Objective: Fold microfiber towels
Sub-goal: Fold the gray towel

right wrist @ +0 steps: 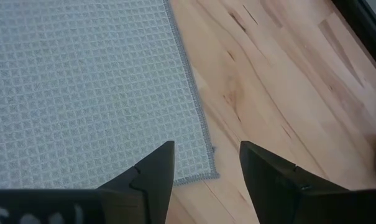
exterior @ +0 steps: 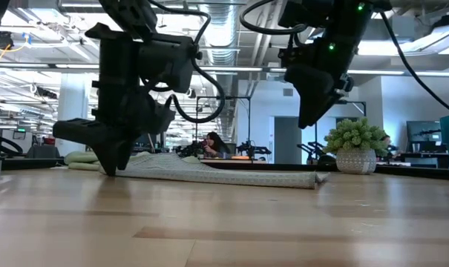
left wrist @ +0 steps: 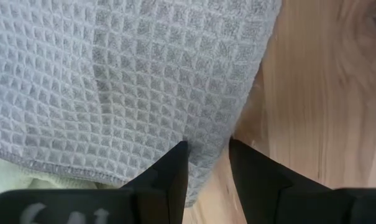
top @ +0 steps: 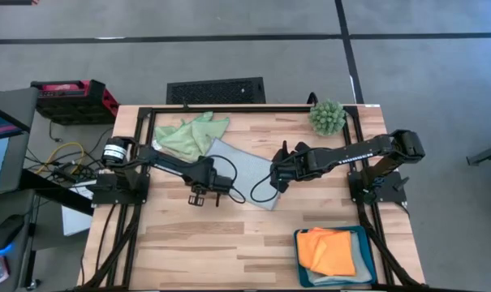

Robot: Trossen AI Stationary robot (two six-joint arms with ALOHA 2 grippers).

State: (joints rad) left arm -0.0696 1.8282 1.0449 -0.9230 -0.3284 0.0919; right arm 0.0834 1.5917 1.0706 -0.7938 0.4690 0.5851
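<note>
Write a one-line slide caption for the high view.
Both arms reach over the blue-grey towel at mid-table; left tool and right tool at opposite edges, orange towel folded in the teal tray.

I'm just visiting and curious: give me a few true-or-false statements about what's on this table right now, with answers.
1. A grey towel lies flat between the two arms. True.
2. The orange towel sits in the teal tray. True.
3. The right gripper is clamped on the plant. False: it hangs open over the grey towel's corner.
4. The green towel is neatly folded. False: it lies crumpled.
5. The left gripper is over the grey towel's edge. True.
</note>
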